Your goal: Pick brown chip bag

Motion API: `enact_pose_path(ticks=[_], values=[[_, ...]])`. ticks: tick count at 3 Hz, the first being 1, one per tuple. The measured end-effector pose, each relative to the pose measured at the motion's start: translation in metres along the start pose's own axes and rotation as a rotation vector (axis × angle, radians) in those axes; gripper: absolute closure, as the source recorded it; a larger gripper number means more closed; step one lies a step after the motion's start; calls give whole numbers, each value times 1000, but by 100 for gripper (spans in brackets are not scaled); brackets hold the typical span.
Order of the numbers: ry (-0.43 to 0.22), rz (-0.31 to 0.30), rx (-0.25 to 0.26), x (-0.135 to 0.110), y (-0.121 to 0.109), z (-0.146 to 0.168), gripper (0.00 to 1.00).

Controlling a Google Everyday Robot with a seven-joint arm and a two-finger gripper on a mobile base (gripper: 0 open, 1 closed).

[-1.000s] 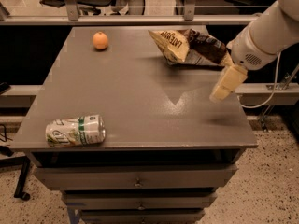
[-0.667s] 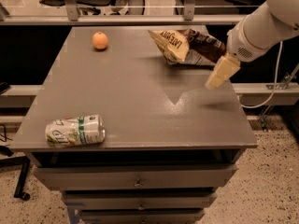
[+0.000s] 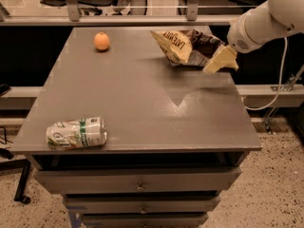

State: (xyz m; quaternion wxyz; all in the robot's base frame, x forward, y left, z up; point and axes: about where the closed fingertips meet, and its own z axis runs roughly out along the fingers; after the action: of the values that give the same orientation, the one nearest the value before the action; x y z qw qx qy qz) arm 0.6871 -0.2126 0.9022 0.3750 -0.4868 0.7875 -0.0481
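The brown chip bag (image 3: 186, 45) lies crinkled at the far right of the grey table (image 3: 142, 103), its pale yellow face with black lettering turned up and left, its dark brown part to the right. My gripper (image 3: 219, 61) hangs from the white arm that enters from the upper right. Its cream-coloured end is just right of and slightly in front of the bag, close to the bag's brown end, above the table's right edge.
A white-and-green drink can (image 3: 76, 133) lies on its side near the front left edge. An orange fruit (image 3: 101, 41) sits at the far left. Drawers are below the tabletop. A rail and chairs stand behind the table.
The gripper has moved toward the far side of the table, from mid-right of the table to right beside the chip bag. Bag, can and fruit have not moved.
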Motion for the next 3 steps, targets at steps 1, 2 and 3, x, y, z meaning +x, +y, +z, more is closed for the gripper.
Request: enact_pose_path(ticks=[1, 2, 3], values=[[-98, 50, -17, -11, -13, 15, 0], [-206, 120, -53, -23, -17, 24, 0], [-284, 170, -105, -36, -9, 29, 18]])
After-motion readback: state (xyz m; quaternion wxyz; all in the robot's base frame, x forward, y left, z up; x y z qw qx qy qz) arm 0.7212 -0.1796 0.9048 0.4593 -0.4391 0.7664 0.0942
